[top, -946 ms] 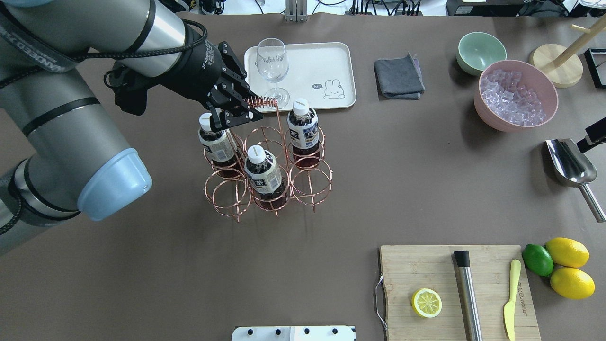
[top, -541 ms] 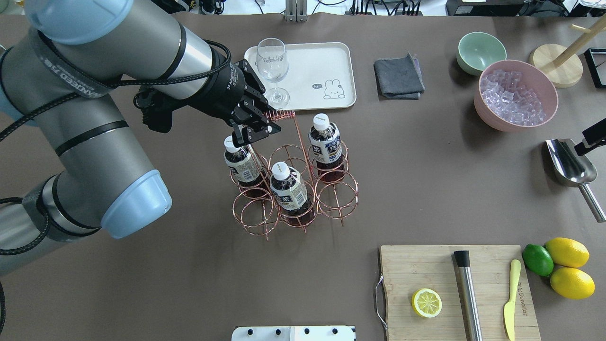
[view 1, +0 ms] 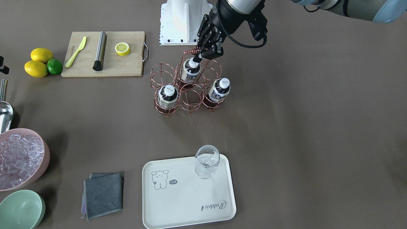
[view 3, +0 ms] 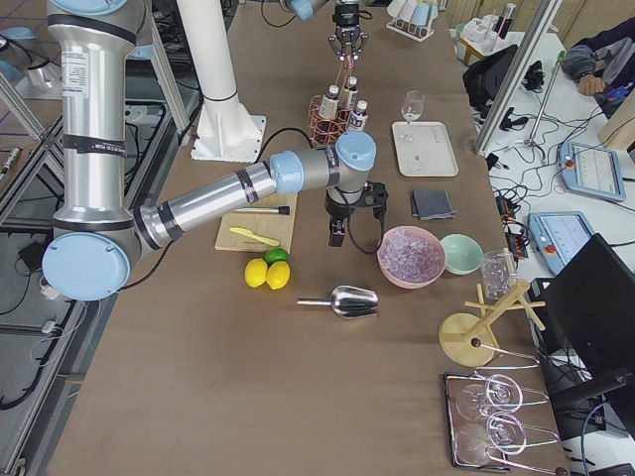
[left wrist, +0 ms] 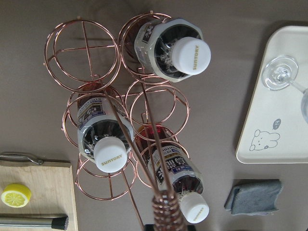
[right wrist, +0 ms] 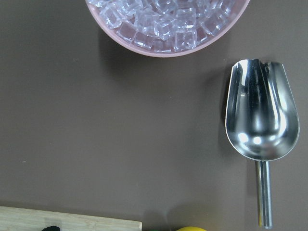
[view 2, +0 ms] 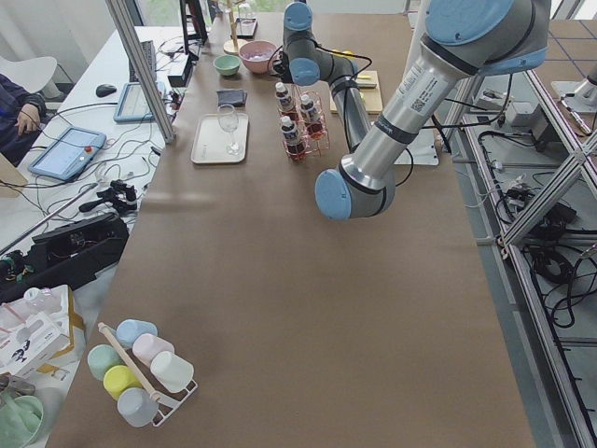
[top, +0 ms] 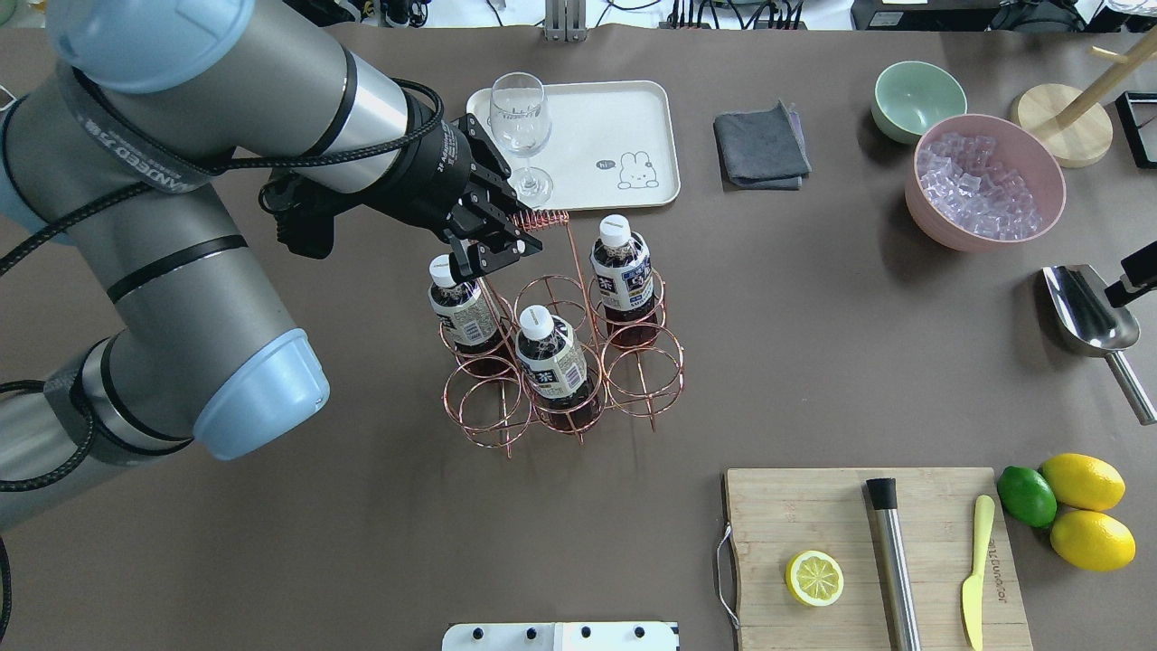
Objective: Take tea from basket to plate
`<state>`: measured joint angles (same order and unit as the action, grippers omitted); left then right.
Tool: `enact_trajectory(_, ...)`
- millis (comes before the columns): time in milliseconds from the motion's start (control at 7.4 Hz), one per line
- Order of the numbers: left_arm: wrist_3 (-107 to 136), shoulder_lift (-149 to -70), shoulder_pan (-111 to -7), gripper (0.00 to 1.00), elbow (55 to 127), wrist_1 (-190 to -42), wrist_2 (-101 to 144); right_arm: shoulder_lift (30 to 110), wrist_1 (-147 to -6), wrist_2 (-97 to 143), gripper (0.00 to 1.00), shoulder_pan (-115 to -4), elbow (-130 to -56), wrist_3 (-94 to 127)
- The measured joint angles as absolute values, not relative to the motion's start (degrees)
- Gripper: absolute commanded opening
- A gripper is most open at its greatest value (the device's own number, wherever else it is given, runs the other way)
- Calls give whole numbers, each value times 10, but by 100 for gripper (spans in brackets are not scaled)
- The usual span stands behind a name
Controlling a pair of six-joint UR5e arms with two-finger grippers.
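My left gripper (top: 508,240) is shut on the coiled top of the tall wire handle (top: 540,218) of the copper basket (top: 644,366). It also shows in the front view (view 1: 205,53). Three tea bottles stand in the basket's rings: one under the gripper (top: 457,309), one in the middle of the near row (top: 548,358), and one on the right of the far row (top: 623,271). The cream plate (top: 604,127) lies just beyond the basket and bears a wine glass (top: 520,122). My right gripper (top: 1135,273) barely shows at the right edge; it is open and empty.
A grey cloth (top: 761,146), a green bowl (top: 917,98) and a pink bowl of ice (top: 983,181) lie right of the plate. A metal scoop (top: 1092,321) is under the right arm. A cutting board (top: 868,556) with lemon half, muddler and knife sits near right.
My left gripper has carried the basket with its three bottles to the right and a little toward the robot. Most of that move came early; it has barely shifted since.
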<state>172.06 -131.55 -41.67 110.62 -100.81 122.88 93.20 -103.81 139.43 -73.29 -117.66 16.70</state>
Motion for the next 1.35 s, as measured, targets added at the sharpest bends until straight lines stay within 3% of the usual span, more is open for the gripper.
enact_trajectory(405,1724,-1318,-417,0,1106,-1012,1229,915,-1044,1418,99,-717,-1221,246)
enact_trajectory(676,1729,-1315,-417,0,1105,-1022,1229,849,-1028,1446,99,-681,-1222,316)
enact_trajectory(1351,1732,-1313,-407,0,1099,-1035,1228,718,-916,1447,99,-575,-1154,601)
